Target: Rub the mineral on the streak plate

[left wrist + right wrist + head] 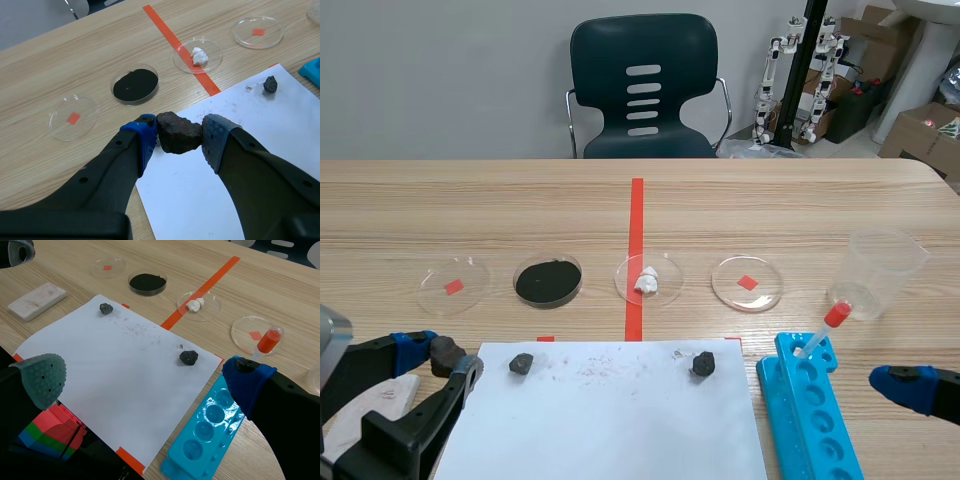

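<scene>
My left gripper (180, 136) is shut on a dark reddish-brown mineral (176, 130), held up by the far left corner of the white paper (260, 145). In the scene view this gripper (445, 357) sits low at the left with the mineral (447, 351) between its blue pads. The streak plate (37, 300), a white rectangular block with faint marks, lies on the table left of the paper; the scene view shows it (382, 398) partly hidden under the left arm. My right gripper (145, 382) stands open to the right of the paper, near the blue well tray, holding nothing.
Two small dark rocks (521, 364) (703, 365) lie on the paper (610, 420). Behind it stand several petri dishes, one with black powder (548, 280), one with white lumps (648, 279). A blue well tray (810, 410), red-bulbed pipette (825, 328) and plastic cup (880, 272) are at the right.
</scene>
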Robot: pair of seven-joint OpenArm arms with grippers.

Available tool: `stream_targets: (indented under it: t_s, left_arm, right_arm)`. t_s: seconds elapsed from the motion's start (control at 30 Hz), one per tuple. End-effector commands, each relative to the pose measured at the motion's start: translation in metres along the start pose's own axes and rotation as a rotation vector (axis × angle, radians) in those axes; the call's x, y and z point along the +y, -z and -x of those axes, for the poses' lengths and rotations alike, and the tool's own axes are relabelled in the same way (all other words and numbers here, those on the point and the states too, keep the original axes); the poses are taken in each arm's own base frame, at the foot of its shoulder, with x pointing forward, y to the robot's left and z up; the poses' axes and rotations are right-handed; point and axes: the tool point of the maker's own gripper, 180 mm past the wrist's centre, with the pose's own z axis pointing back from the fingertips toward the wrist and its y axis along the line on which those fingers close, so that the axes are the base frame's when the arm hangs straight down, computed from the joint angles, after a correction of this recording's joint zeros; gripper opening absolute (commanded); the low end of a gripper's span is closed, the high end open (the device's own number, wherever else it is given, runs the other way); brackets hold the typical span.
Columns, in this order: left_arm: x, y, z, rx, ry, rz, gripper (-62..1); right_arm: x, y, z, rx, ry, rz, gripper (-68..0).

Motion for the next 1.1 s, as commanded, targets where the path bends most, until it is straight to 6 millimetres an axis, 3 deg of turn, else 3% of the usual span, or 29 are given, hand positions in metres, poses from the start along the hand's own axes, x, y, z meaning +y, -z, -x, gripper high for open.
stream_targets:
  t_s: [0.0,0.73,1.07]
  left_arm:
    - [0.000,0.001,-0.012,-0.042,-0.007,-0.006,-49.4]
    - [0.001,0.003,-0.011,-0.035,-0.024,-0.021,-49.3]
    - [0.023,0.035,0.020,0.184,-0.138,-0.092,-49.3]
  right_arm:
    - [0.000,0.003,-0.012,-0.042,-0.001,-0.002,0.4]
    - [0.000,0.003,-0.012,-0.042,-0.001,-0.002,0.4]
    - [0.000,0.003,-0.012,-0.042,-0.001,-0.002,0.4]
